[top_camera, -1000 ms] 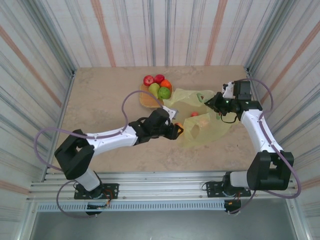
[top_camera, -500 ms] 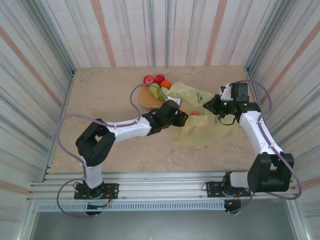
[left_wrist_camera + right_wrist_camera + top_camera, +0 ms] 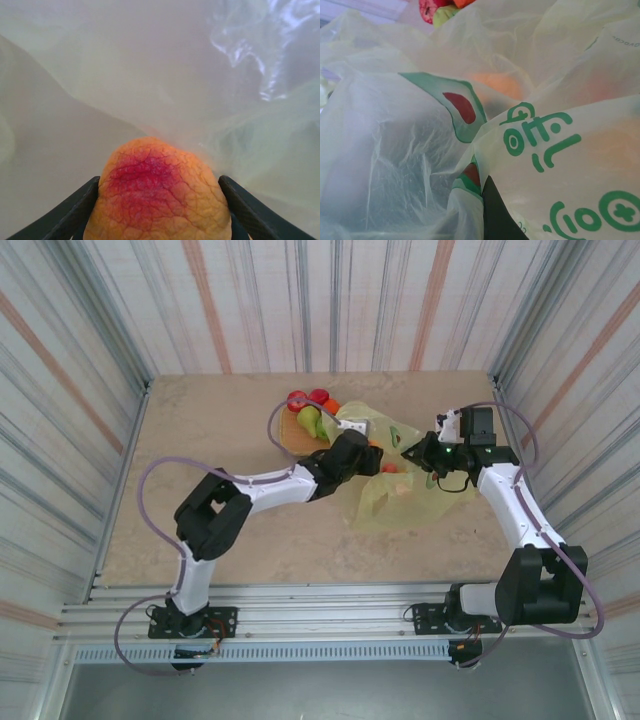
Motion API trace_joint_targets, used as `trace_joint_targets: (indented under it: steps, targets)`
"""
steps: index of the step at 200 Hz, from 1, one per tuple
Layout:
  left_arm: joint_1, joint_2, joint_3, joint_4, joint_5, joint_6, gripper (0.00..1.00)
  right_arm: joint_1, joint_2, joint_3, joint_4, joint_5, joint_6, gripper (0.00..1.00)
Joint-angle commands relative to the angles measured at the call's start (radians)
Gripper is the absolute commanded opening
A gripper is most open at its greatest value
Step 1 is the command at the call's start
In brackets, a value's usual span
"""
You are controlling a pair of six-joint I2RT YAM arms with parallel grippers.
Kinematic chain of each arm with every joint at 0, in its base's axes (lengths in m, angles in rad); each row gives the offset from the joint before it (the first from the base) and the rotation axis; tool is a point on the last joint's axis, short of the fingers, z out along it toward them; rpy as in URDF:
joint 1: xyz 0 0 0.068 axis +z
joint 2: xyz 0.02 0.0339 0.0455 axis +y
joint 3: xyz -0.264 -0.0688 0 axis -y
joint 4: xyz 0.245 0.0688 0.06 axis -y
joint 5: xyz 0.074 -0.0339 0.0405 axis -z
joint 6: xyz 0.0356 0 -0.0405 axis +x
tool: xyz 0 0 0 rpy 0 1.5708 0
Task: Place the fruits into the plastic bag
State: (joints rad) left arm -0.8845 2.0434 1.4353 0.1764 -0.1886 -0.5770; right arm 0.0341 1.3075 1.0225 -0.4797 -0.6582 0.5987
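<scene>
Two grippers at the plastic bag [image 3: 405, 502], one feeding, one holding open.

At the bag's mouth: left gripper [image 3: 368, 446], fingers [image 3: 75, 210] clenched on an orange-red fruit [image 3: 157, 197], dark pads tight against both its flanks. Reaches well in, with pale film on all sides of the fruit in the wrist view. Likely so as to drop it deep rather than on the lip.

At the bag's far-right edge: right gripper [image 3: 415, 447], by the look of it pinched on a fold of the film, one finger [image 3: 496, 212] half wrapped in printed plastic. Judged to lift the rim and give the other arm an opening.

Inside the bag: a red fruit [image 3: 389, 468], seen through the film, plus an orange blur beside it in the right wrist view.

Left of the bag and just beyond it: remaining fruits [image 3: 312, 408], red, green and orange, heaped on a wicker tray [image 3: 292, 440].

Under the bag: beige stone-look table [image 3: 200, 430], matte and flat. Around it: corrugated striped walls [image 3: 300, 300] on three sides, metal rail [image 3: 320, 615] along the near edge.
</scene>
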Motion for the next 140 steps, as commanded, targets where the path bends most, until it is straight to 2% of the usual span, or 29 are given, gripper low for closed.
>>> trace_joint_targets:
  steps: [1, 35, 58, 106, 140]
  targets:
    - [-0.011, 0.082, 0.083, 0.023, -0.022, -0.008, 0.63, 0.001, 0.016, 0.032, 0.004, -0.056, 0.013, 0.0]
    - [-0.025, 0.156, 0.163, 0.047, -0.003, -0.034, 0.63, -0.005, 0.027, 0.045, 0.011, -0.051, 0.027, 0.0]
    - [-0.024, 0.166, 0.177, 0.046, 0.016, -0.028, 0.68, -0.016, 0.028, 0.043, 0.002, -0.051, 0.02, 0.0]
    - [-0.004, 0.117, 0.139, 0.031, 0.072, -0.015, 0.83, -0.053, 0.022, 0.037, -0.027, -0.057, -0.017, 0.0]
    - [0.009, 0.057, 0.075, 0.013, 0.106, -0.003, 0.87, -0.088, 0.021, 0.043, -0.073, -0.058, -0.071, 0.0]
